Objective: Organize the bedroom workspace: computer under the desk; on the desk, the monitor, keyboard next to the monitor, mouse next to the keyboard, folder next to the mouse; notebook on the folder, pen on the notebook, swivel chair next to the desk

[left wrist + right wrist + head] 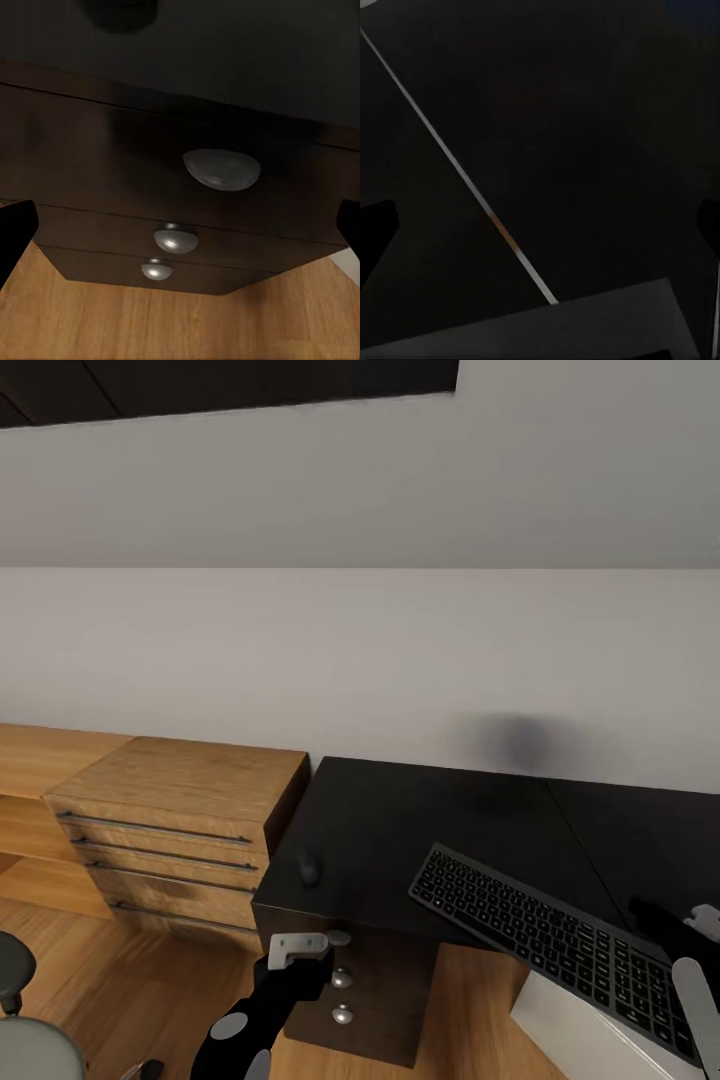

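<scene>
The mouse [309, 868] sits on the black surface [400, 820], just above the left tool [300, 948] at bottom center. Keyboard [555, 932] lies btwn it and the right tool [700, 950] at lower right. Both tools look wide open, holding nothing.

nothing legible appears in any view. the keyboard [560, 938], lying at about four o'clock in the head view on the black desk [400, 820], carries pale key legends, but they are too small and blurred to read as letters or numbers. no brand, label or sign can be read on the wooden drawer unit [170, 830] at nine o'clock or on the dark drawers [150, 187] under the desk.
</scene>
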You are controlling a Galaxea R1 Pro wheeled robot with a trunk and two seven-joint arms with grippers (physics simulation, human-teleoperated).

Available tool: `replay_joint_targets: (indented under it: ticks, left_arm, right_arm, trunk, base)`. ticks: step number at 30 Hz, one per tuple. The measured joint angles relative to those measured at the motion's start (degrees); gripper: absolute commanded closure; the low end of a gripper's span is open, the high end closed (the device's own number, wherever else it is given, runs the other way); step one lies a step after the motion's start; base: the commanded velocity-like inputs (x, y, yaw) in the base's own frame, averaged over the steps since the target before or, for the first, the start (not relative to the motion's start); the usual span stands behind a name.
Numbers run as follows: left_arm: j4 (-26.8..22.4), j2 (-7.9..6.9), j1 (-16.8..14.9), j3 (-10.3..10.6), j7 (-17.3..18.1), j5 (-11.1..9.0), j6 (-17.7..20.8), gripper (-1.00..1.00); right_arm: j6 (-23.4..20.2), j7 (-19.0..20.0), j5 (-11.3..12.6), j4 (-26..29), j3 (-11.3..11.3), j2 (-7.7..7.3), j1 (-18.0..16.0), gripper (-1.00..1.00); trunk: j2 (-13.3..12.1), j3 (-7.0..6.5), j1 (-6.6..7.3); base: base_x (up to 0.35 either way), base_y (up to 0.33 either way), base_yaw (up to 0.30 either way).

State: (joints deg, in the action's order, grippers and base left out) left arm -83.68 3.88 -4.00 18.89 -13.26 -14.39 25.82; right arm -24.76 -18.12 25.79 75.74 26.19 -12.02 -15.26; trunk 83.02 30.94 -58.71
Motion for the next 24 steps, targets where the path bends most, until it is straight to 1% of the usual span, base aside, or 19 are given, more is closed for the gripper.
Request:
replay_joint_targets:
  ticks: [7,11,20,22,24]
  left_arm:
    - [0.0,0.0,0.0,0.0,0.0,0.05,-0.04,-1.0]
    - [0.0,0.0,0.0,0.0,0.0,0.05,-0.03,-1.0]
    - [0.0,0.0,0.0,0.05,0.0,0.05,-0.03,-1.0]
    - [0.0,0.0,0.0,0.26,-0.02,0.05,-0.03,-1.0]
    - [0.0,0.0,0.0,0.3,-0.01,0.06,-0.02,-1.0]
  right_arm:
    - [-0.21,-0.34,0.0,-0.29,-1.74,-0.02,-0.03,-1.0]
    - [-0.26,-0.41,-0.06,-1.53,-2.1,-0.06,-0.19,-1.0]
    - [-0.31,-0.46,-0.25,-6.95,-2.32,-0.22,-2.32,-1.0]
    - [-0.3,-0.48,-0.32,-9.17,-2.33,-0.79,-3.35,-1.0]
    - [-0.3,-0.47,-0.34,-9.84,-2.33,-1.15,-3.57,-1.0]
  trunk:
    - [0.0,0.0,0.0]
    - [0.0,0.0,0.0]
    - [0.0,0.0,0.0]
    - [0.0,0.0,0.0]
    - [0.0,0.0,0.0]
  base:
    - [0.052,0.0,0.0]
    - [0.014,0.0,0.0]
    - [0.003,0.0,0.0]
    - [0.0,0.0,0.0]
    - [0.0,0.0,0.0]
